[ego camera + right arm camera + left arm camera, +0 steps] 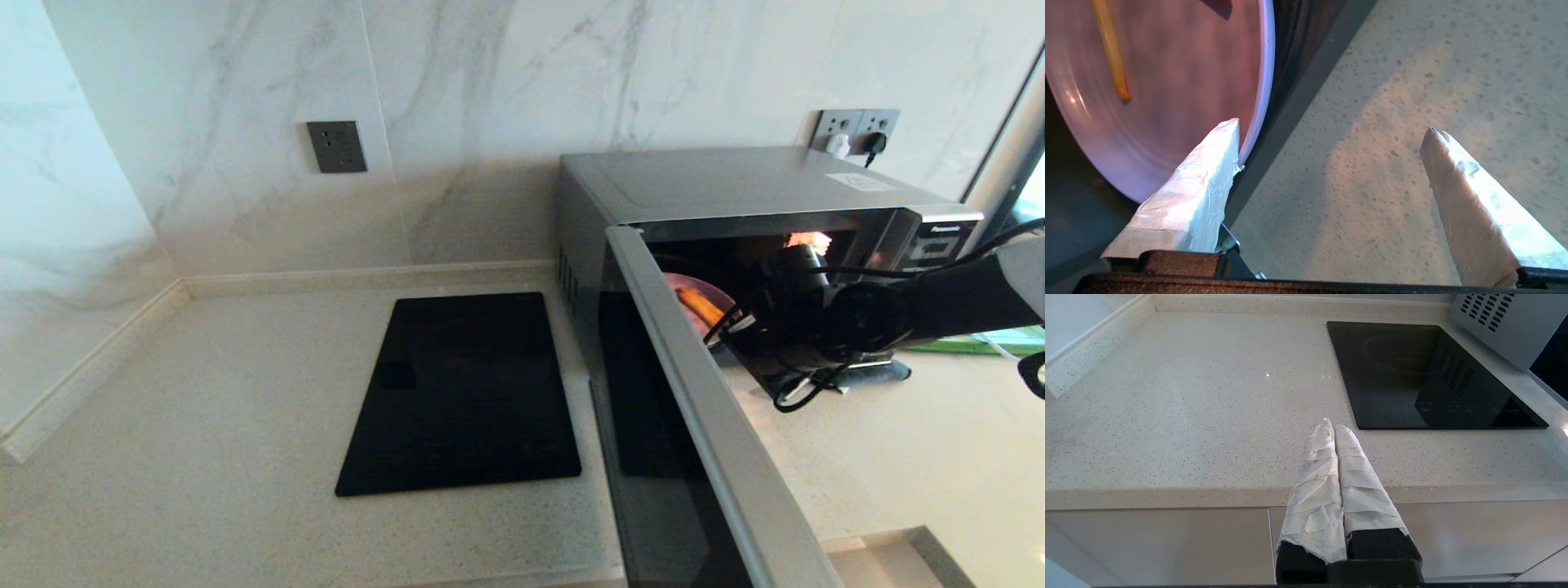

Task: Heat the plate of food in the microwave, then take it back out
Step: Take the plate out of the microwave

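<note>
The microwave (735,184) stands on the counter with its door (694,392) swung wide open toward me. Inside its mouth sits the lavender plate of food (694,306), lit pink, with an orange fry (1112,57) on it. My right arm (898,302) reaches into the opening. My right gripper (1331,126) is open wide: one wrapped finger (1208,175) overlaps the plate's rim (1263,81), the other hangs over the speckled counter, and nothing is clamped. My left gripper (1333,424) is shut and empty, parked at the counter's front edge.
A flat black cooktop (465,392) lies left of the microwave, and the open door juts out over the counter's front. A green board (980,343) shows behind my right arm. Wall sockets (336,146) and plugs (857,131) are on the marble wall.
</note>
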Robot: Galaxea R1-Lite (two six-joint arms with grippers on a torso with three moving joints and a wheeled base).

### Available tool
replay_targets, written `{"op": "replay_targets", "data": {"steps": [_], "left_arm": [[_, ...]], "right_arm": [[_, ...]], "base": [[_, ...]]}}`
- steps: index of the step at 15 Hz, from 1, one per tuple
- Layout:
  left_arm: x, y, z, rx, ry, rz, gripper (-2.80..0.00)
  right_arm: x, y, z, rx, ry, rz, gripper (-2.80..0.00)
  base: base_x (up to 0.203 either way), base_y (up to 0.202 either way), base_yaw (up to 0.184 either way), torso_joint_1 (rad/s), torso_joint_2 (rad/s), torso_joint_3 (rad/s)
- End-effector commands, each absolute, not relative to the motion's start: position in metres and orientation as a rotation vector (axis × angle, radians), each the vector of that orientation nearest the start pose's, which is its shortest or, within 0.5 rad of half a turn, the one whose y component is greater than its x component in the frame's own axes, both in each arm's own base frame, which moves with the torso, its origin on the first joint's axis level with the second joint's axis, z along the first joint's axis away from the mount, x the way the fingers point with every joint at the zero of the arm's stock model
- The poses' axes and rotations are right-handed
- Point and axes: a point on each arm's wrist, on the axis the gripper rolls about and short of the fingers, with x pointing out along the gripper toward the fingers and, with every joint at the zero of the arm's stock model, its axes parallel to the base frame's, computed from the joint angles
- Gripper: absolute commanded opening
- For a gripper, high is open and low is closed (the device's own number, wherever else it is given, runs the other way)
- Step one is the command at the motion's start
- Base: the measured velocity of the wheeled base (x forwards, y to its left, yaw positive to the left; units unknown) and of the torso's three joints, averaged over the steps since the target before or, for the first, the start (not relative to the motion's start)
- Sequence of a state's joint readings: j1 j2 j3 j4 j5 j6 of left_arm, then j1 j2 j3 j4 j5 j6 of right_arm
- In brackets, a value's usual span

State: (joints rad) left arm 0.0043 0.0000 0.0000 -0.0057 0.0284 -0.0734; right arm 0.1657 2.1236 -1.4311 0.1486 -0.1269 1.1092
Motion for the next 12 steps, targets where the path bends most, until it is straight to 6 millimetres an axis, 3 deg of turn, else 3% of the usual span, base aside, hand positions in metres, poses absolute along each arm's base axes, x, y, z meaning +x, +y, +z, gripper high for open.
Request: {"op": "replay_targets", "data": {"steps": [1, 12], "left_arm": [[-0.0227, 0.0006, 0.0761, -0.074, -0.006, 0.034, -2.80], [-0.0227, 0.0006, 0.0761, -0.074, -0.006, 0.034, -2.80]], "right_arm": [[0.3987, 0.0638, 0.1270, 0.924, 0.757, -0.428, 0.00], [0.4051, 0.0650, 0.1339, 0.924, 0.731, -0.398, 0.00]], "base": [[0.000, 0.000, 0.000, 0.000, 0.00, 0.000], [0.000, 0.000, 0.000, 0.000, 0.00, 0.000]]}}
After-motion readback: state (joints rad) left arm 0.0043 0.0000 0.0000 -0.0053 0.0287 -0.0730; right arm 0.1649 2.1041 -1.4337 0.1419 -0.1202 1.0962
